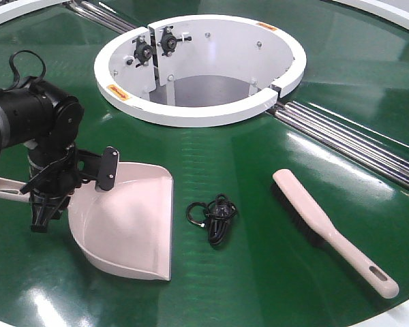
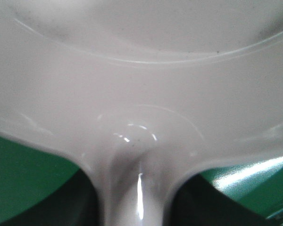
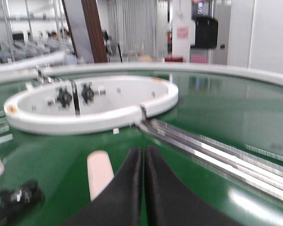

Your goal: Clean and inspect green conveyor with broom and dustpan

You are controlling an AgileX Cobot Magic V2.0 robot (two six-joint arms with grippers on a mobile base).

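The pale pink dustpan (image 1: 133, 221) lies on the green conveyor (image 1: 259, 286) at the left, mouth to the right, handle end (image 1: 3, 187) pointing left. My left gripper (image 1: 68, 189) sits over the handle's neck. In the left wrist view the neck (image 2: 136, 188) fills the gap between the two dark fingers (image 2: 61, 197), so the gripper (image 2: 136, 181) is shut on it. The broom (image 1: 327, 228) lies at the right, slotted handle toward the front edge. My right gripper (image 3: 143, 153) is shut and empty, moving well above the belt with the broom's tip (image 3: 100, 174) just to its left.
A tangled black cable (image 1: 215, 214) lies between dustpan and broom, also the dark cable (image 3: 14, 200) at the lower left of the right wrist view. The white ring opening (image 1: 191, 112) sits behind. Silver rollers (image 1: 354, 146) run diagonally at the right. The belt's white rim (image 1: 402, 315) is near the broom handle.
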